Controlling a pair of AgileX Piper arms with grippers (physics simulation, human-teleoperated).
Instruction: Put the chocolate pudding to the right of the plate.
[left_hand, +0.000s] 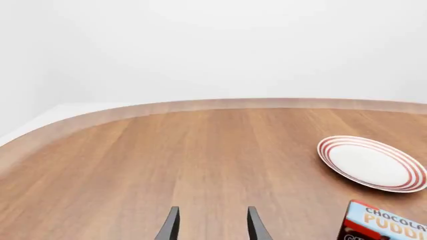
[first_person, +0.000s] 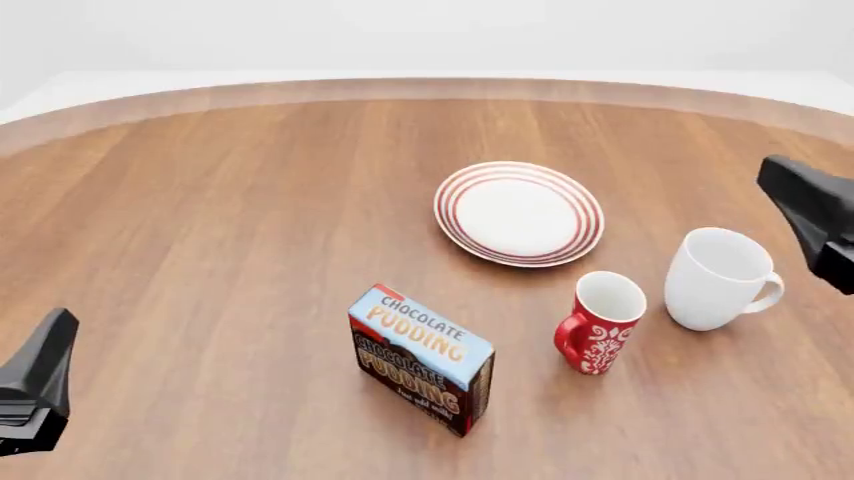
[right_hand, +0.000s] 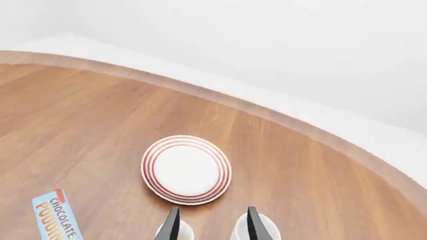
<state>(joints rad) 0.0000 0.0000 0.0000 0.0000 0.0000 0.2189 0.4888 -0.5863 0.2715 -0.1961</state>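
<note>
The chocolate pudding (first_person: 420, 360) box, light blue on top with dark sides, stands on the wooden table, nearer than the plate and to its left. It also shows in the left wrist view (left_hand: 383, 225) and the right wrist view (right_hand: 57, 217). The plate (first_person: 518, 213), white with red rings, lies at the table's middle and shows in both wrist views (left_hand: 372, 163) (right_hand: 186, 169). My left gripper (left_hand: 213, 226) is open and empty, far left of the box. My right gripper (right_hand: 213, 226) is open and empty, above the white mug.
A red patterned mug (first_person: 601, 322) stands right of the box, and a plain white mug (first_person: 718, 278) stands just right of it; both sit near and right of the plate. The table's curved far edge (first_person: 427, 88) runs behind. The left arm (first_person: 34, 395) and right arm (first_person: 814, 215) hang at the sides.
</note>
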